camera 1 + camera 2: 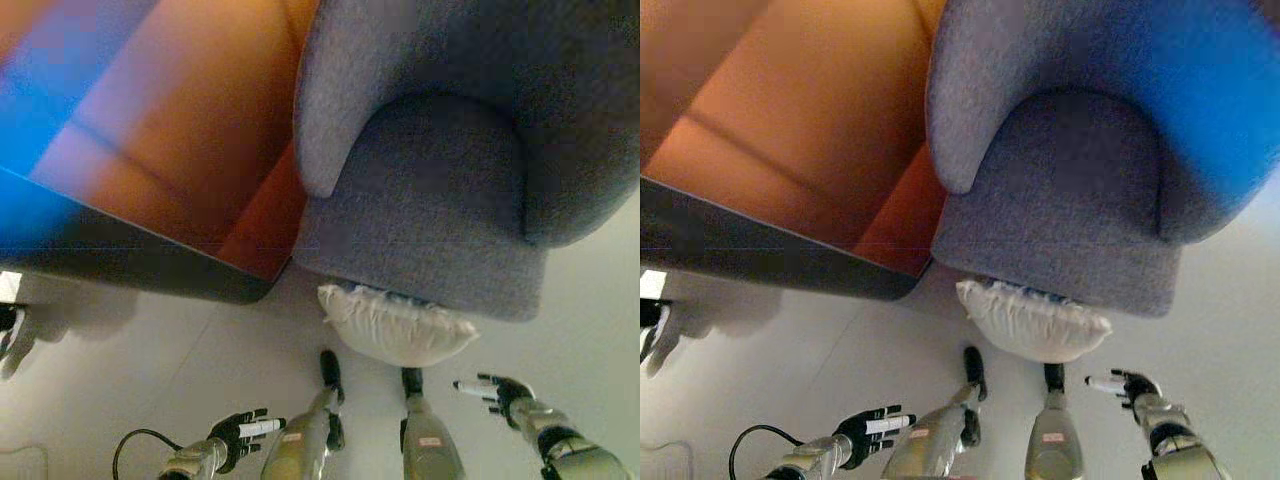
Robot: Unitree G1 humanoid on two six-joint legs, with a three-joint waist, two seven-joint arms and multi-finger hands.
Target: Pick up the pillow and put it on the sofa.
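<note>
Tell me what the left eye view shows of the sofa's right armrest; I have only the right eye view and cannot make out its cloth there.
Observer: In the left eye view the right armrest of the sofa shows plainly: the same grey cloth as the seat, curving round it.
Operator: And my right hand, how much of the arm behind it can you see?
Observer: The right hand is open, to the right of the pillow and apart from it. The left eye view shows more of the forearm behind it, down to the lower right corner.
</note>
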